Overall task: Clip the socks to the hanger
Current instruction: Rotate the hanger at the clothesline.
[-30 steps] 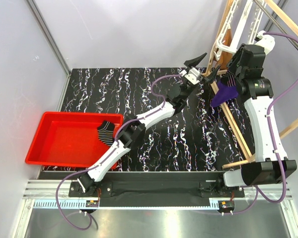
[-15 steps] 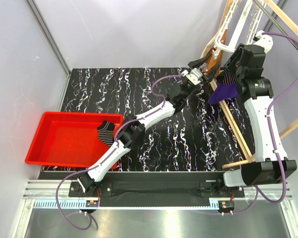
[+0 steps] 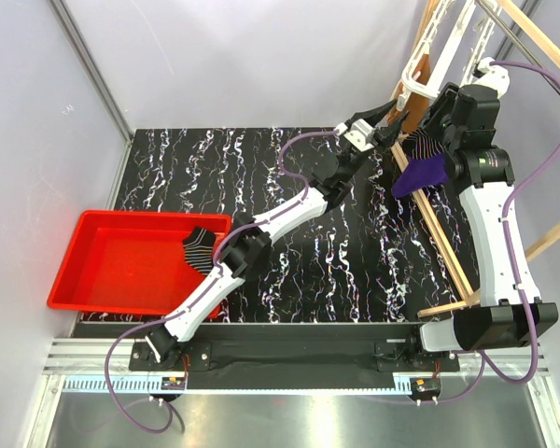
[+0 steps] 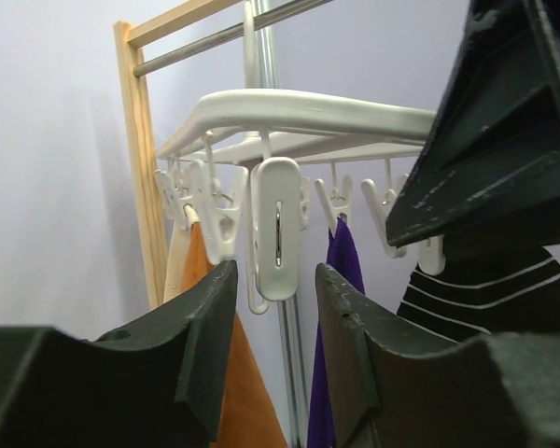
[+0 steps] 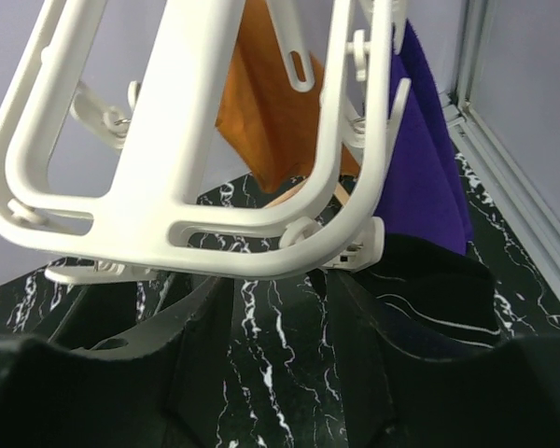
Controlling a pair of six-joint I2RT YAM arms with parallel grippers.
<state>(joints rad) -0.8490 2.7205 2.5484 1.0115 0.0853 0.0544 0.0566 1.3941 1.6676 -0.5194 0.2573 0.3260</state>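
Note:
The white hanger (image 3: 413, 86) hangs from the wooden rack at the back right. In the left wrist view its frame (image 4: 308, 107) carries rows of clips. My left gripper (image 4: 273, 280) is open, and one white clip (image 4: 278, 229) hangs just between and above its fingertips. A black striped sock (image 4: 485, 294) hangs at the right, under a clip. My right gripper (image 5: 280, 289) is open just below the hanger frame (image 5: 196, 140). That sock (image 5: 439, 289) lies against the outer side of its right finger, and nothing is between the jaws. A second sock (image 3: 201, 247) lies in the red tray.
A purple cloth (image 3: 420, 175) and an orange cloth (image 5: 261, 103) hang from the hanger's clips. The wooden rack (image 3: 439, 233) slants across the table's right side. The red tray (image 3: 75, 252) sits at the left. Both grippers (image 3: 378, 123) (image 3: 422, 129) are close together at the hanger.
My left gripper has narrowed its jaws and moved up and closer to the hanger's clips. The hanger swayed slightly. The right gripper has stayed under the frame with the sock beside it.

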